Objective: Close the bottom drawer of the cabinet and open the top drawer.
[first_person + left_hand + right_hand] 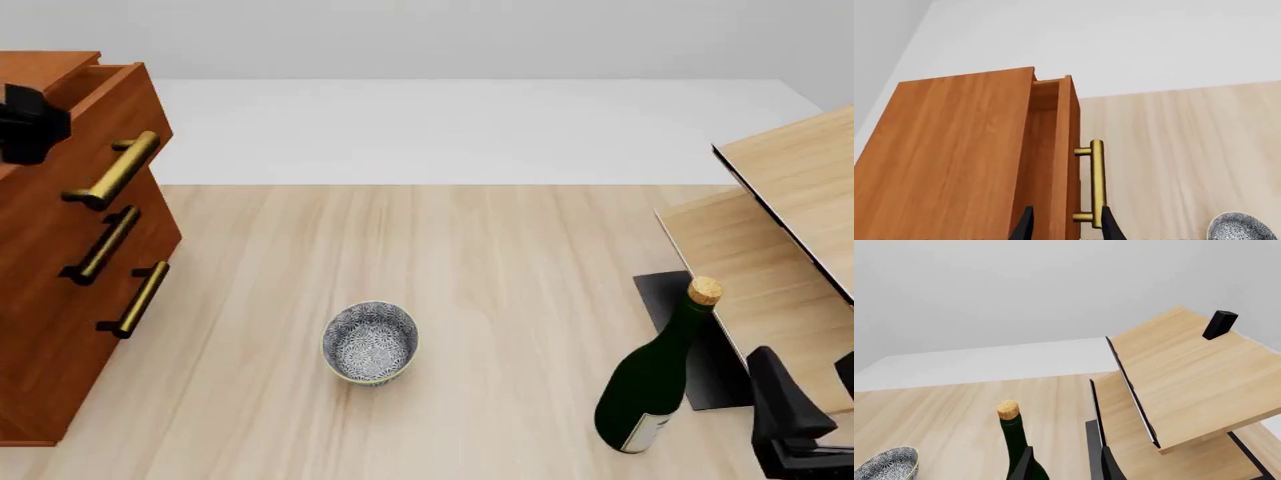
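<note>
The cabinet [40, 330] stands at the table's left edge. Its top drawer [127, 105] is pulled out a little, and a gap shows behind its front in the left wrist view [1054, 150]. The bottom drawer [160, 330] sits flush with the middle one. My left gripper [27, 125] is above the cabinet's top edge. In the left wrist view it [1066, 227] is open, with its fingers on either side of the top drawer's front and brass handle [1097, 182]. My right gripper [817, 395] is open and empty at the front right.
A patterned bowl [370, 342] sits mid-table. A dark green corked bottle [654, 385] stands at the front right, just left of my right gripper. A pale wooden rack [787, 200] on a black base fills the right side.
</note>
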Available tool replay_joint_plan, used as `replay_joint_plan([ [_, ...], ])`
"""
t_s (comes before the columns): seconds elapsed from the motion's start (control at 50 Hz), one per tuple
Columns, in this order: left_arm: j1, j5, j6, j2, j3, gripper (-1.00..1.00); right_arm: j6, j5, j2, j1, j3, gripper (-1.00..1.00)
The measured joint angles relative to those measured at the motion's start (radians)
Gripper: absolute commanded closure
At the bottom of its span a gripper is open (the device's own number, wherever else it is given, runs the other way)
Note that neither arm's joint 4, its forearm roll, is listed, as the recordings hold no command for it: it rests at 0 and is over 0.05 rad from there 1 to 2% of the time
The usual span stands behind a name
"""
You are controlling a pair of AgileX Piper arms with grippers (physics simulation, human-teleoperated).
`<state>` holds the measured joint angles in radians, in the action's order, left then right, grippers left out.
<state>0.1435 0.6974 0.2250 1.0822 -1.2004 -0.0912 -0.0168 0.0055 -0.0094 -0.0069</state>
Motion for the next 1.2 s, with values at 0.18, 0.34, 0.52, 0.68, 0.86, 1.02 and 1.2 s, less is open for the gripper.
replay_joint_plan([
  [0.18,0.01,-0.016,-0.008,0.003,0.03,-1.0,0.0,0.0,0.0,-0.001,0.0,-1.0],
  [0.34,0.017,-0.031,-0.014,0.002,0.056,-1.0,0.0,-0.001,-0.001,-0.001,0.0,-1.0],
  [0.52,0.021,-0.042,-0.024,0.001,0.079,-1.0,0.0,-0.001,-0.002,-0.002,0.0,-1.0],
  [0.68,0.023,-0.052,-0.036,-0.001,0.098,-1.0,0.0,-0.001,-0.002,-0.002,0.0,-1.0],
  [0.86,0.02,-0.06,-0.049,-0.007,0.119,-1.0,-0.001,-0.001,-0.002,-0.002,0.0,-1.0],
  [1.02,0.017,-0.07,-0.062,-0.009,0.135,-1.0,-0.001,-0.001,-0.002,-0.002,0.0,-1.0],
  [1.2,0.008,-0.081,-0.078,-0.009,0.152,-1.0,-0.001,0.0,-0.001,-0.002,0.0,-1.0],
])
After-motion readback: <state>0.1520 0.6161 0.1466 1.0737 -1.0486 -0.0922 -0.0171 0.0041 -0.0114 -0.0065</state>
